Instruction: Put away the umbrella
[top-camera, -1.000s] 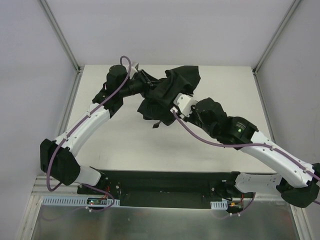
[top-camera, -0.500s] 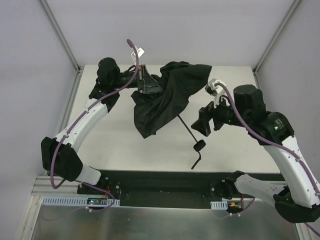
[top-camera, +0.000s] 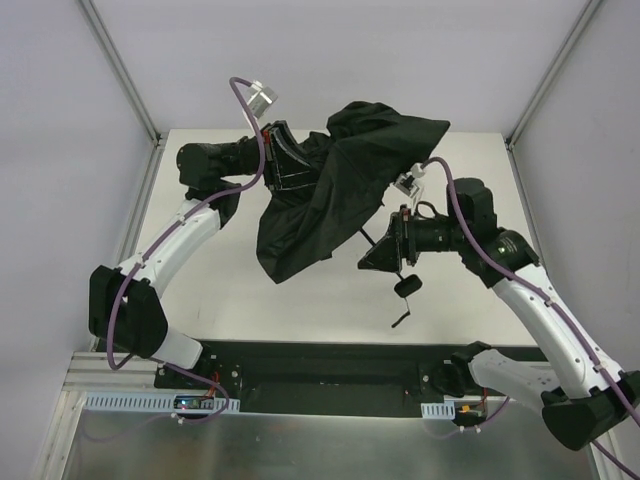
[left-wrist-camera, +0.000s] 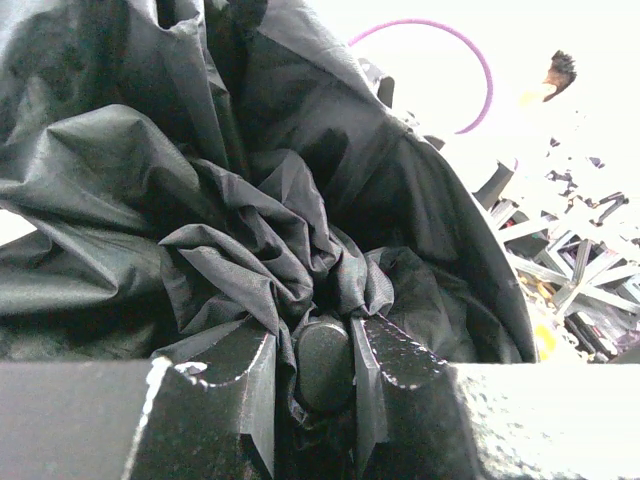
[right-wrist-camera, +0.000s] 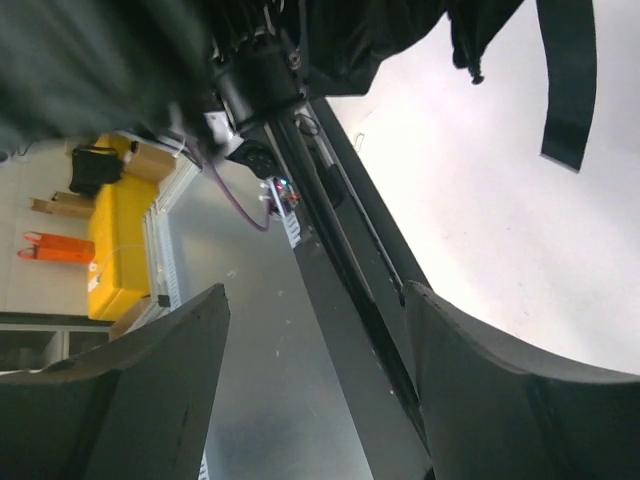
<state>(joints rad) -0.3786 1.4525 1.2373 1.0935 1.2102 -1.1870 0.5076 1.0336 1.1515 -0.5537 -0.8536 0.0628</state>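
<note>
Umbrella (top-camera: 330, 190), black, held in the air above the far half of the white table (top-camera: 200, 290), between the two arms. Its loose canopy (left-wrist-camera: 150, 200) hangs in crumpled folds. The thin shaft (top-camera: 384, 263) slants down toward the near right and ends in the knob handle (top-camera: 407, 286), from which the wrist cord (top-camera: 400, 318) dangles. A flat closing strap (right-wrist-camera: 566, 80) hangs free in the right wrist view.

Left gripper (top-camera: 285, 165), raised at the far left: jaws nearly closed, pinching bunched fabric and a rounded black part (left-wrist-camera: 322, 360) of the umbrella.

Right gripper (top-camera: 375, 258), just beside the shaft: fingers (right-wrist-camera: 150, 400) spread wide, gripping nothing. Contact with the shaft cannot be judged.

Small wrist cameras at the ends of the purple cables, one at the left (top-camera: 262, 97) and one at the right (top-camera: 405, 183): any markings too small to read.
</note>
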